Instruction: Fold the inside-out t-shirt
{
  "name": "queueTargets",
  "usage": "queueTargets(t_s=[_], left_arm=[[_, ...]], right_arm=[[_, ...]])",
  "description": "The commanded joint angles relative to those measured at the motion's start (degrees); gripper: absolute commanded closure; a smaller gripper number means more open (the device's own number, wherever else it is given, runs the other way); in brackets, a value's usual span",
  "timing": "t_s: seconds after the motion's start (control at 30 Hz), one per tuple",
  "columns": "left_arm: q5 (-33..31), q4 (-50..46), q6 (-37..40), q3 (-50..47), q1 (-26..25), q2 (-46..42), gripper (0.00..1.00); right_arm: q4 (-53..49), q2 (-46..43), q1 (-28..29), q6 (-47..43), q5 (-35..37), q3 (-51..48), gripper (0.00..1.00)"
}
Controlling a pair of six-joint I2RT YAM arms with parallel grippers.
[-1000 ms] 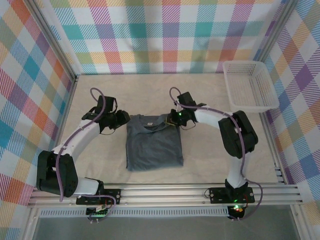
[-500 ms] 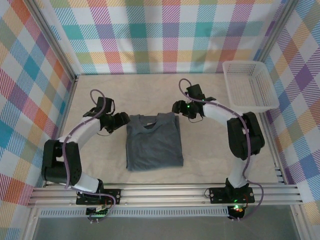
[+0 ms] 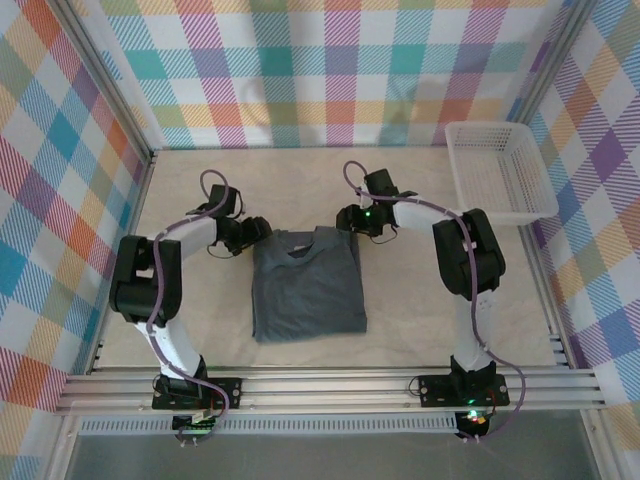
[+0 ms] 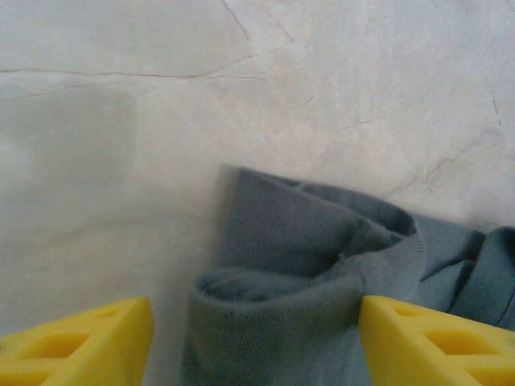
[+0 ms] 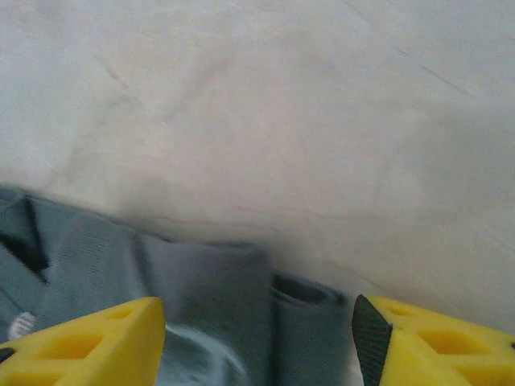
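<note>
The t-shirt [image 3: 306, 290] looks blurry near the right pincer [image 5: 257, 322]. That one and the left pincer [image 4: 256, 322] are wide apart, with a t-shirt corner between each.

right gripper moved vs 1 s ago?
Yes. The right gripper went toward the far wall: it was nearer than the white basket's front rim, now about level with it, at the t-shirt's far corner.

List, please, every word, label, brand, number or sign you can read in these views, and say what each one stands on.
No text can be read in these views.
The white tag on the t-shirt: any print on it is too blurred to read.
The white basket: no label or marking can be made out on it.
</note>
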Motion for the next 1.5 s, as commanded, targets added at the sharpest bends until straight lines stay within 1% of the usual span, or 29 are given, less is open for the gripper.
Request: queueTargets(t_s=[0.0,0.07,0.17,0.27,0.37,0.4,0.47,0.57,0.7,0.8,0.9,1.07,1.2,1.47], left_arm=[[6.55,4.43,-1.64,2.29,0.07,3.58,0.34],[6.73,5.31,-2.37,2.65,-0.22,4.44,0.35],[6.99,4.69,-2.37,3.81,-0.51,5.30,0.35],[7.84,4.43,-1.79,4.77,-0.87,5.93,0.36],[8.05,2.37,-1.40,7.12,-1.15,8.02,0.42],[7.57,1.25,-1.42,8.00,-1.22,8.97,0.47],[4.92,-3.69,-1.68,10.56,-1.33,11.10,0.63],[4.40,-4.20,-2.13,11.29,-1.33,12.47,0.78],[4.49,-4.78,-2.06,11.30,-1.39,11.71,0.99],[4.74,-5.24,-2.04,11.07,-1.33,10.70,1.00],[5.53,-4.74,-2.72,10.31,-1.41,9.33,1.00],[5.54,-4.36,-3.01,9.44,-1.60,6.95,1.00],[5.33,-4.88,-2.74,9.42,-1.60,6.89,1.00],[5.02,-4.25,-3.44,8.99,-1.68,7.20,1.00]], right_arm=[[-0.73,2.68,0.40,2.03,-3.96,0.88,0.42],[-0.93,2.85,0.62,2.25,-3.77,0.49,0.39],[-2.35,1.84,0.84,1.54,-2.73,0.18,0.33],[-3.47,-1.13,0.76,0.36,-1.63,-0.45,0.31],[-4.18,-3.97,0.58,0.06,-0.68,-1.03,0.31],[-4.29,-4.39,0.57,0.14,-0.59,-1.05,0.31],[-4.85,-4.38,0.58,0.06,-0.77,-0.65,0.31],[-6.80,-5.24,0.50,-0.25,-0.82,0.43,0.31],[-7.79,-9.47,-0.44,1.42,4.48,-1.55,0.29],[-7.56,-11.74,-0.91,3.50,9.83,-4.92,0.27],[-7.90,-10.10,-0.87,4.42,10.28,-5.63,0.27],[-6.82,-5.32,-0.83,4.45,6.55,-3.37,0.27],[-6.23,-2.05,-0.50,4.87,2.92,-0.79,0.32],[-5.35,0.85,0.71,6.58,0.74,0.49,0.36]])
